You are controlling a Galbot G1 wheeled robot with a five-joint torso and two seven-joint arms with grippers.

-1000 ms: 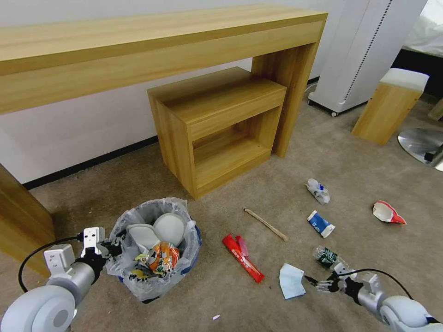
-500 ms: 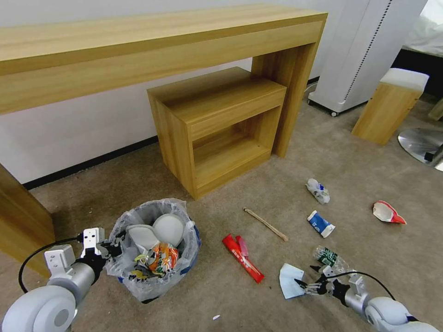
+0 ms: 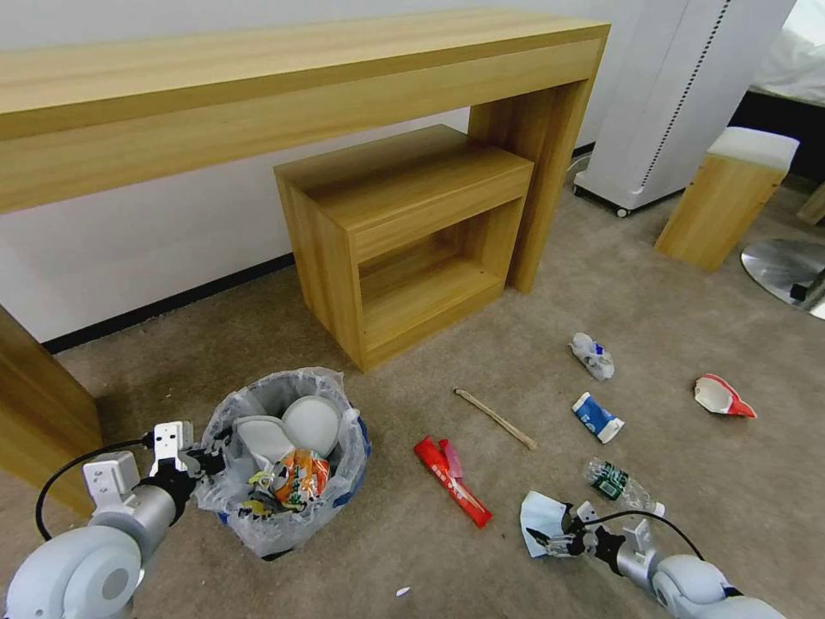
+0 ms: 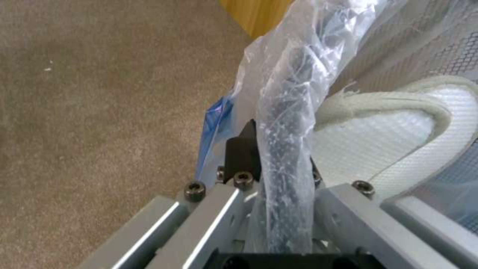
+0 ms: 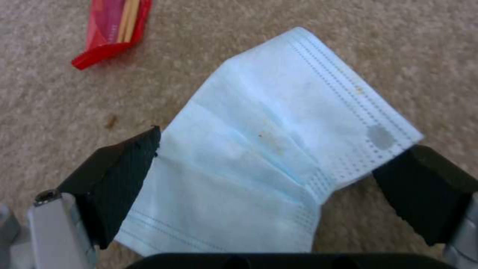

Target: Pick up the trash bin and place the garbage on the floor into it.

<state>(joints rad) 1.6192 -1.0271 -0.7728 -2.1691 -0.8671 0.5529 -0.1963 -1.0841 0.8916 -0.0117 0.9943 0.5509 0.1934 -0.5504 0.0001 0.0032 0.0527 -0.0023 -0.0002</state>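
Right gripper: jaws wide, straddling blue mask on floor | left gripper: clamped onto trash bin rim.

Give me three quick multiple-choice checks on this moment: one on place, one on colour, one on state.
1. Where is the right pincer?
A. over the bottle
B. at the blue mask
C. inside the bin

2. What colour is the long wrapper beside the mask?
A. red
B. green
C. black

3. What is the left pincer doing?
A. hanging open over carpet
B. holding a slipper
C. clamped on the trash bin rim

Answers:
1 B, its open jaws straddle the mask on the floor.
2 A, it shows red in the head view.
3 C, the bagged rim sits between its fingers.
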